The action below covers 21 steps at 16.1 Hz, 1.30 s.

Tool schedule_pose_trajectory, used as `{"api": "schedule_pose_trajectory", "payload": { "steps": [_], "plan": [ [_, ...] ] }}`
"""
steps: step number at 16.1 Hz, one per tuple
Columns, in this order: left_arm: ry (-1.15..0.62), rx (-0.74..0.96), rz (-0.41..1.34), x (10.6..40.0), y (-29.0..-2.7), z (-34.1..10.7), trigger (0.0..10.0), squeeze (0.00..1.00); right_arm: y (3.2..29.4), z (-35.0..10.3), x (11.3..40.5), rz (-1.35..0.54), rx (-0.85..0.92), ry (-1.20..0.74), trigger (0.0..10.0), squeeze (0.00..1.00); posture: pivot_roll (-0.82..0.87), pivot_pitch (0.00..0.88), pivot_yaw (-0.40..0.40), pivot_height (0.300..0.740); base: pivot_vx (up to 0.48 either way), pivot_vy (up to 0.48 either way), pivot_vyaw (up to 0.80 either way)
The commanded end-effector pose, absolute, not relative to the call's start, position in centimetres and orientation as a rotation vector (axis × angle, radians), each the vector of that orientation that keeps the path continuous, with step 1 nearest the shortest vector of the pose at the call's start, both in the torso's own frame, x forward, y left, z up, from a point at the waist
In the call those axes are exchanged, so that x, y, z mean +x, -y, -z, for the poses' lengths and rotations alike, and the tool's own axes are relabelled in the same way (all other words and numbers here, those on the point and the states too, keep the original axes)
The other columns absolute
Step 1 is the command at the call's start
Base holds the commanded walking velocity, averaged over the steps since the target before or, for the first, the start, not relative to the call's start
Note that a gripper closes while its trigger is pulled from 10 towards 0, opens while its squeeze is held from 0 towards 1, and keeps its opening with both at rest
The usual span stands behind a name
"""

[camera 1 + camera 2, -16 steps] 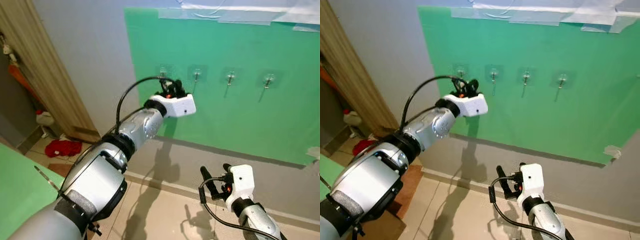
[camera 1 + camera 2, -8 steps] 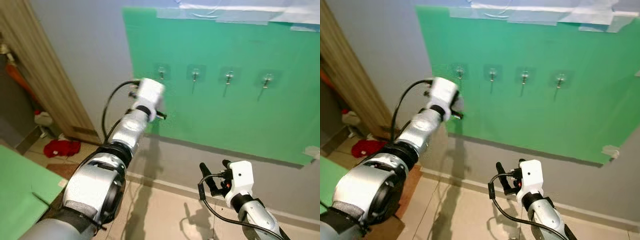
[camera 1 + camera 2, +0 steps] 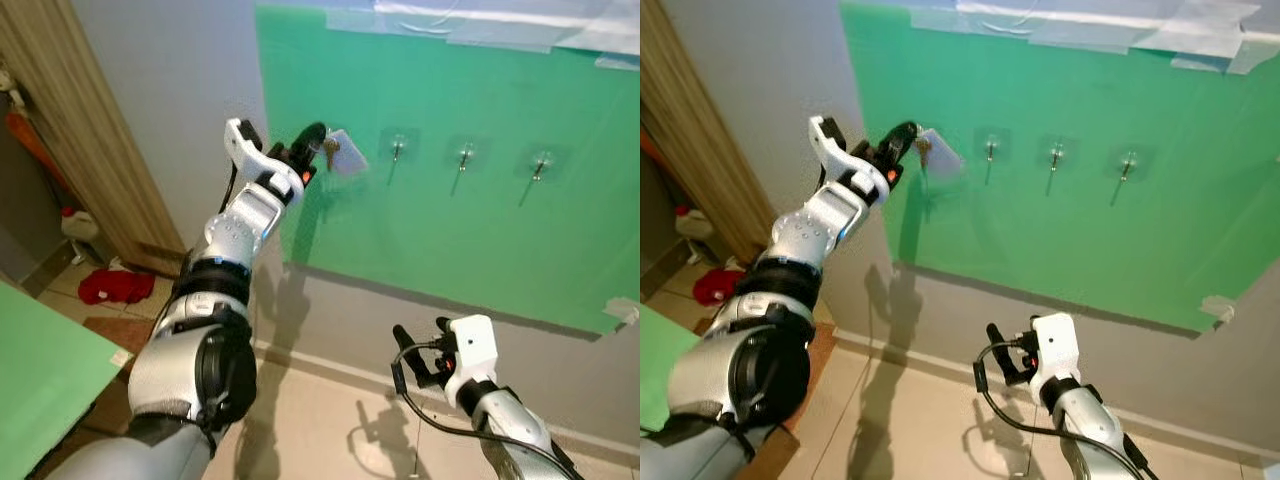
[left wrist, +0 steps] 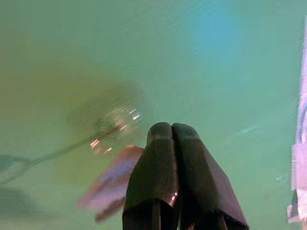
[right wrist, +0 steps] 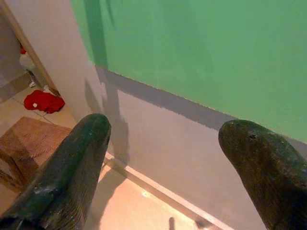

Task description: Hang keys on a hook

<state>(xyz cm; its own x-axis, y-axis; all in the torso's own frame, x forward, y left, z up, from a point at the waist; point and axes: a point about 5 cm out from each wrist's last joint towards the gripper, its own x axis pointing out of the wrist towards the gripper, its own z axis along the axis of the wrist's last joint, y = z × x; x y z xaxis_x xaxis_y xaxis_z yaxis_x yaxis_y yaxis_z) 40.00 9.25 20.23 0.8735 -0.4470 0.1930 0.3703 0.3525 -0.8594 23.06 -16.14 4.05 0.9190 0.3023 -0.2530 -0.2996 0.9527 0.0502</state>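
The left gripper (image 3: 312,136), fingers pinched together on the pale-tagged keys (image 3: 340,153), holds them by the leftmost clear wall hook (image 4: 115,125), while the right gripper (image 3: 418,346) hangs spread wide, empty.

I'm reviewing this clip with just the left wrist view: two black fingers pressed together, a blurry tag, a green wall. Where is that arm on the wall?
Observer: The left gripper is raised at the leftmost of the hooks on the green sheet, holding the keys by that spot.
Operator: How many other hooks are there?
Observer: Three more hooks run in a row to its right, all bare.
Operator: And the other arm?
Observer: The right gripper hangs low by the grey wall band, fingers open.
Operator: Anything on the floor?
Observer: A red cloth lies by the doorway on the left.
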Motion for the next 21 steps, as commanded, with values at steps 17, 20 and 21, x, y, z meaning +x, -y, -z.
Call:
{"api": "schedule_pose_trajectory", "payload": {
  "steps": [17,20,21],
  "plan": [
    [-0.137,-0.927,0.474,40.5,-9.9,-20.2,10.0,0.0,17.2,-2.9,21.3,-0.296,0.0,-0.288,10.0,0.0,-0.22,0.0,0.092,0.722,0.0,0.0,0.0],
    [-0.121,-0.894,0.466,40.9,-9.9,-21.0,10.0,0.0,17.3,-2.8,21.1,-0.273,0.001,-0.287,10.0,0.0,-0.23,0.0,0.099,0.722,0.0,0.0,0.0],
    [-0.119,-0.882,0.467,41.0,-9.8,-21.2,10.0,0.0,17.4,-2.7,21.1,-0.271,0.0,-0.287,10.0,0.0,-0.23,0.0,0.101,0.722,0.0,0.0,0.0]
  ]
}}
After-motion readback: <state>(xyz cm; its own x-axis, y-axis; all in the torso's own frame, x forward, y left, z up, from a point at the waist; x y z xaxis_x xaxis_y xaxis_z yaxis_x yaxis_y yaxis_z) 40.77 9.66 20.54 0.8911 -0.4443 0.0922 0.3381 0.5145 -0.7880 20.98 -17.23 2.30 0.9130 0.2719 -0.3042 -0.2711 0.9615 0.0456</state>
